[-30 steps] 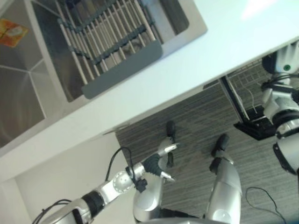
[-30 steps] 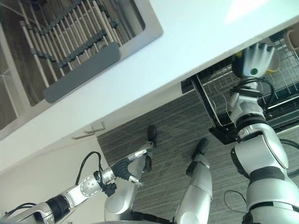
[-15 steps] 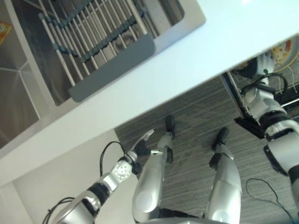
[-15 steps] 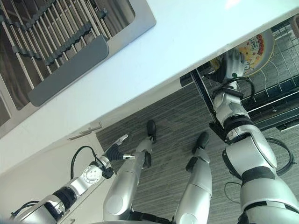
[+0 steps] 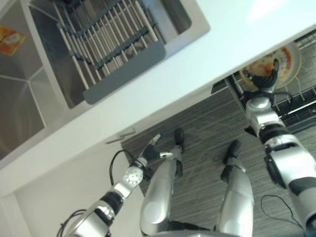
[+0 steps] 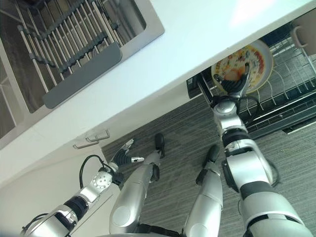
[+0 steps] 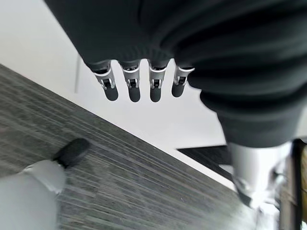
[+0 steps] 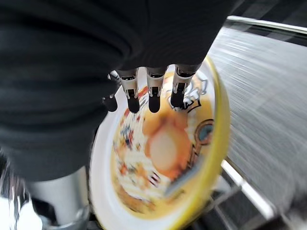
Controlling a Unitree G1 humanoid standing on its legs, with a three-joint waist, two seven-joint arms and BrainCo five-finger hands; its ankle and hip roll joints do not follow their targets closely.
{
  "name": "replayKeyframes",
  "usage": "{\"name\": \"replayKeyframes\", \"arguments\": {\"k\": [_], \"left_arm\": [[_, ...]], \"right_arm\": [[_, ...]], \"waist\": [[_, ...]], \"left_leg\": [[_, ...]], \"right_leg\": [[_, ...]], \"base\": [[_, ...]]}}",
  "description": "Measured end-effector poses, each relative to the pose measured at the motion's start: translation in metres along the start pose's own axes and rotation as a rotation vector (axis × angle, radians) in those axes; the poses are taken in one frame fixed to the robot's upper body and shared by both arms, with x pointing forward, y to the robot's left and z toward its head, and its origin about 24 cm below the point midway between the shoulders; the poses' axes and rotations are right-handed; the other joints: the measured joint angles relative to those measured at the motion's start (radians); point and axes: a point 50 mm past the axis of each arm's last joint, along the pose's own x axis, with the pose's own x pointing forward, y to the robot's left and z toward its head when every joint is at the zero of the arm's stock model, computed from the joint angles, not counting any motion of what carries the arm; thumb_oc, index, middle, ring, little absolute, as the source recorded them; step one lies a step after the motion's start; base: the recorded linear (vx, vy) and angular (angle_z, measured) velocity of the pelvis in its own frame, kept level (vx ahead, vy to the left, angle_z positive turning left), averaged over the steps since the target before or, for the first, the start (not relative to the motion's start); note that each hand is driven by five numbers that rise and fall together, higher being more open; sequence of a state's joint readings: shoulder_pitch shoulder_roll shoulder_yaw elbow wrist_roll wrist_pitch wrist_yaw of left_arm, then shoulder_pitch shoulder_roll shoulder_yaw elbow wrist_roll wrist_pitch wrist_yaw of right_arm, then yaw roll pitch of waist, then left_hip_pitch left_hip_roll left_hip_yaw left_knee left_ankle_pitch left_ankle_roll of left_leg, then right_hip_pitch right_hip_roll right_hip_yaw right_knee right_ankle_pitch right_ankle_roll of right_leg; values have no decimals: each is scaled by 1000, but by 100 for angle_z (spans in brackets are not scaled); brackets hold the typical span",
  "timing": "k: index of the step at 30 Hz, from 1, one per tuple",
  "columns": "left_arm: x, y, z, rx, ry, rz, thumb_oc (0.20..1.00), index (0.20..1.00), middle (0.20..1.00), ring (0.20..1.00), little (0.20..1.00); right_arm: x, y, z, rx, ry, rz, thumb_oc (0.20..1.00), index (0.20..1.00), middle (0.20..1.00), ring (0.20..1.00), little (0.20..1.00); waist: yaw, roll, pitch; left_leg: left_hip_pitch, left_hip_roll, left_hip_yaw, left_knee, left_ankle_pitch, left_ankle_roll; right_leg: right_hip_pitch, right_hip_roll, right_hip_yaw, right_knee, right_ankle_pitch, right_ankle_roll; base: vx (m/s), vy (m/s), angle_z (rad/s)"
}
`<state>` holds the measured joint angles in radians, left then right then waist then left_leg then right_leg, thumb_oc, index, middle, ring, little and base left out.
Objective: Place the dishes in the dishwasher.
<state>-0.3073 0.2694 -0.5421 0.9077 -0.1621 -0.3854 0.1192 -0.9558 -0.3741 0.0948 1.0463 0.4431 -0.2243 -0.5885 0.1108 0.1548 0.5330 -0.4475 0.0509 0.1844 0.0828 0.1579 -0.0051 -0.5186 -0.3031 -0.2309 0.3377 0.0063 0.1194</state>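
Right eye view: right hand (image 6: 233, 85), fingers loosely spread, is right at a yellow-rimmed plate (image 6: 254, 61) in the dishwasher rack (image 6: 291, 96); left hand (image 6: 122, 154) hangs relaxed.

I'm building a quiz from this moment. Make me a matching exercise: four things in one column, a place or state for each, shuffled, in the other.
Things:
1. plate
2. left hand
3. drying rack
4. right hand

Places or states:
A. in the sink
B. over the carpet, holding nothing
C. in the dishwasher rack
D. against the plate

Pairs: 1-C, 2-B, 3-A, 4-D
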Motion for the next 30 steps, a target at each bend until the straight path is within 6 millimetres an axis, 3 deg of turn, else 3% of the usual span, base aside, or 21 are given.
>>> {"name": "replayKeyframes", "arguments": {"k": [2,4,7,9,12,15,17,19,21,23,25,26,28,29,30], "left_arm": [[-17,-4,-42,-100,227,56,1000,1000,1000,1000,1000],[-36,-3,-68,-184,352,112,1000,1000,1000,1000,1000],[-47,-1,-80,-199,399,128,1000,1000,1000,1000,1000],[-60,-5,-93,-215,459,130,1000,1000,1000,1000,1000],[-84,-10,-114,-237,564,131,1000,1000,1000,1000,1000],[-96,-14,-124,-256,625,129,1000,1000,1000,1000,1000],[-115,-22,-136,-274,690,120,1000,1000,1000,1000,1000],[-135,-32,-148,-316,769,132,1000,1000,1000,1000,1000],[-160,-40,-160,-325,862,127,1000,1000,1000,1000,1000],[-161,-40,-161,-321,877,124,1000,1000,1000,1000,1000],[-171,-38,-167,-340,926,155,1000,1000,1000,1000,1000],[-176,-39,-169,-354,954,164,1000,1000,1000,1000,1000],[-194,-38,-176,-399,1007,220,1000,1000,1000,1000,1000],[-199,-39,-178,-401,1024,217,1000,1000,1000,1000,1000],[-203,-39,-180,-410,1042,211,1000,1000,1000,1000,1000]], "right_arm": [[-23,17,-13,178,19,137,1000,1000,1000,1000,1000],[-42,24,-19,224,2,220,1000,1000,1000,1000,1000],[-49,23,-20,240,-12,265,1000,1000,1000,1000,1000],[-55,15,-38,203,44,290,1000,1000,1000,1000,1000],[-71,13,-57,153,91,360,1000,1000,1000,1000,1000],[-75,12,-63,119,106,389,1000,1000,1000,1000,1000],[-86,2,-78,69,134,400,1000,1000,1000,1000,1000],[-94,-12,-94,42,176,400,1000,1000,1000,1000,1000],[-108,-32,-112,-17,219,402,1000,1000,1000,1000,1000],[-109,-45,-117,-51,228,393,1000,1000,1000,1000,1000],[-116,-61,-107,-65,163,416,1000,1000,1000,1000,1000],[-113,-77,-94,-56,97,390,1000,1000,1000,1000,1000],[-129,-134,-76,-77,-2,283,1000,1000,1000,1000,1000],[-131,-157,-79,-99,6,214,1000,1000,1000,1000,1000],[-133,-191,-87,-148,39,84,1000,1000,1000,1000,1000]], "waist": [[-38,-1,0],[-52,-3,-1],[-60,-13,-6],[-64,-29,-16],[-67,-56,-101],[-76,-65,-129],[-77,-70,-209],[-79,-76,-255],[-80,-94,-346],[-88,-97,-362],[-104,-102,-385],[-123,-106,-393],[-163,-126,-412],[-180,-135,-412],[-195,-144,-411]], "left_leg": [[65,9,10,-2,-11,-2],[142,22,15,-4,-24,-14],[186,34,16,-9,-35,-20],[251,53,16,-15,-43,-30],[276,71,19,-15,-56,-41],[342,82,20,-28,-61,-45],[379,88,21,-52,-65,-48],[459,94,28,-77,-76,-60],[496,100,45,-100,-83,-61],[518,103,46,-103,-85,-63],[541,114,53,-110,-91,-71],[549,123,67,-116,-91,-76],[561,141,75,-114,-97,-90],[566,143,79,-113,-97,-92],[572,148,88,-107,-104,-98]], "right_leg": [[65,11,5,-15,-5,-2],[142,23,4,-23,-11,3],[179,33,6,-20,-38,-5],[246,51,0,-27,-43,-14],[275,70,-2,-46,-48,-21],[345,85,-7,-70,-45,-25],[389,96,-18,-106,-48,-24],[478,110,-24,-157,-48,-24],[509,121,-19,-184,-52,-20],[535,127,-19,-199,-47,-23],[551,142,-13,-218,-49,-25],[551,156,-3,-220,-48,-21],[553,176,3,-216,-65,-26],[551,178,4,-202,-65,-27],[540,178,7,-171,-81,-36]], "base": [[70,18,-14],[52,-43,-14],[78,-68,-7],[103,-82,-8],[70,-59,-10],[120,-71,-4],[194,-73,-2],[220,-74,-7],[125,-69,-15],[82,-97,-7],[65,-120,-15],[74,-162,-26],[24,-120,-20],[-16,-52,-15],[-15,-36,-36]]}}
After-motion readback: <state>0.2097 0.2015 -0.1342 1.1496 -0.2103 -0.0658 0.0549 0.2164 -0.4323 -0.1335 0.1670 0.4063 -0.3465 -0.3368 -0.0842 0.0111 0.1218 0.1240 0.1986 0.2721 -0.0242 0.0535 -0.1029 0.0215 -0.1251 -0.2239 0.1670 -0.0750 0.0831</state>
